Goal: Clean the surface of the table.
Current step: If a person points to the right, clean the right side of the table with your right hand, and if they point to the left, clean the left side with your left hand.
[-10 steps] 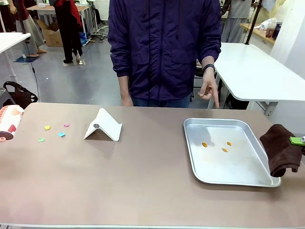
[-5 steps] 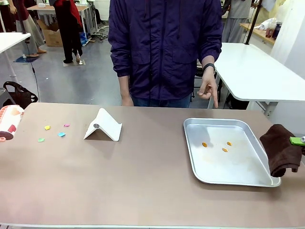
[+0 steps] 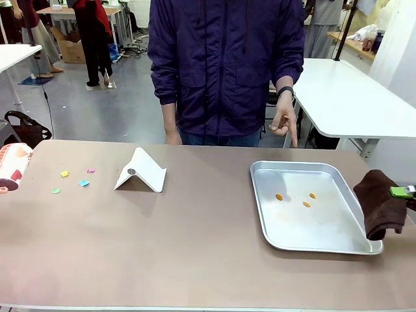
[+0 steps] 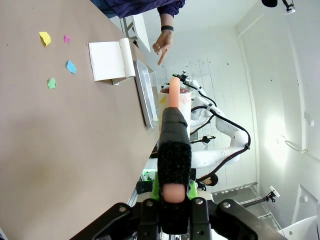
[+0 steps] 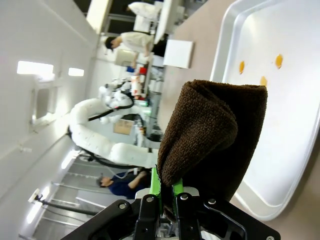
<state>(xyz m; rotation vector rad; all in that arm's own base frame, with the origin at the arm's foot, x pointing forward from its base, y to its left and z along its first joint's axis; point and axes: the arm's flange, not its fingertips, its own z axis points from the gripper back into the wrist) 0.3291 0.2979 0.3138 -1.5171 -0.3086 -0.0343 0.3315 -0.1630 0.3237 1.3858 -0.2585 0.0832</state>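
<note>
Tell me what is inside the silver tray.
Three small orange bits lie on the floor of the tray, which is otherwise bare metal. The brown cloth, clamped in the right hand, covers part of the tray's right rim, so that strip is hidden.

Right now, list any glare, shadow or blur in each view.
Front view: even light, sharp; soft shadow under the stand, mild sheen on the tray. Left wrist view: the wall at right is washed out, the roller looms near the lens. Right wrist view: lamps blown out, the cloth crisp, room tilted sideways.
</note>
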